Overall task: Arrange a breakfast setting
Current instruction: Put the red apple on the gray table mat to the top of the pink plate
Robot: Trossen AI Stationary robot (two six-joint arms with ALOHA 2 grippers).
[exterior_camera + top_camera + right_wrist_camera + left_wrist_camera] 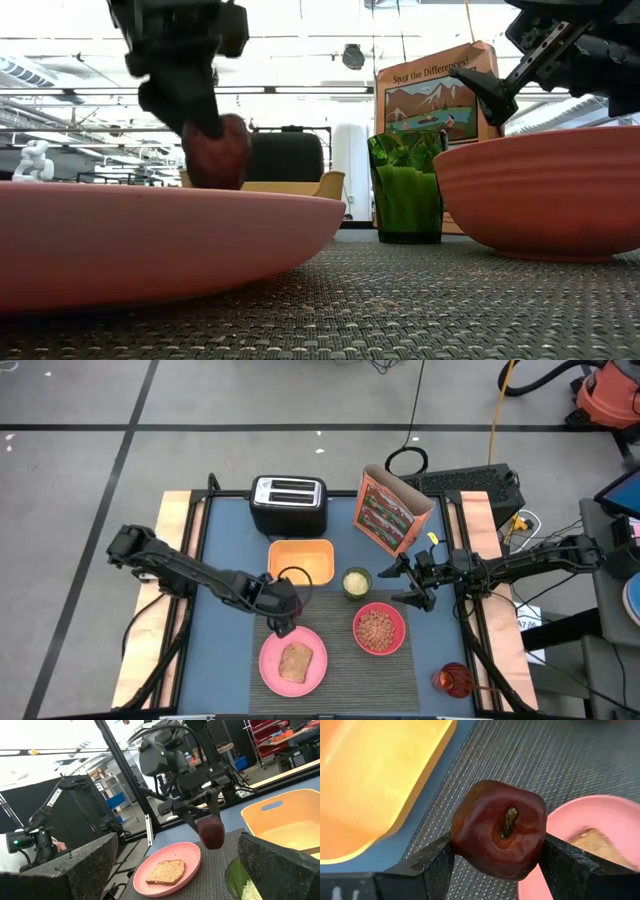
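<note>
Left tool (497, 865) pinching small dark-red fruit (499, 830) above plate (270, 657) rim, yellow tray (301, 560) beside; right tool (418, 582) spread.

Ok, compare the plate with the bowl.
The plate is flat and shallow and the wider of the two; the bowl is deep-walled and narrower. The plate holds one toast slice; the bowl is filled with brown cereal. The left gripper holds a fruit above the plate's rim, while nothing hangs over the bowl. Both are pink, round and on the placemat.
</note>
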